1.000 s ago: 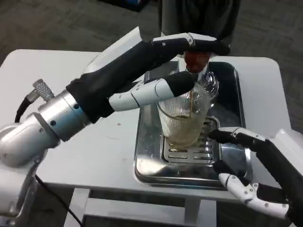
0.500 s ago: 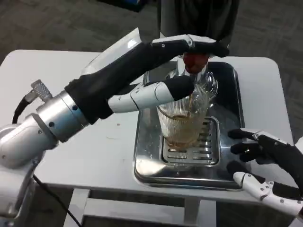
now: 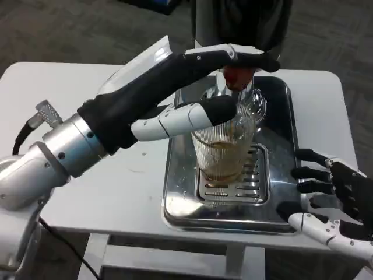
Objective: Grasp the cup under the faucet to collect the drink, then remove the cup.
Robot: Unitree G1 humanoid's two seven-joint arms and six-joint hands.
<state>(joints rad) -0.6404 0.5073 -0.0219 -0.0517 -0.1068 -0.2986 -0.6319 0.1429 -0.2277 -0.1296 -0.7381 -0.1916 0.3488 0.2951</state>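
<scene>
The left hand pressed the faucet lever so drink ran into the ribbed cup on the drip tray; the right hand waited beside it, fingers spread, holding nothing.

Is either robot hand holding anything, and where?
The left hand presses the faucet's red tap; whether it grips is unclear. The right hand holds nothing.
</scene>
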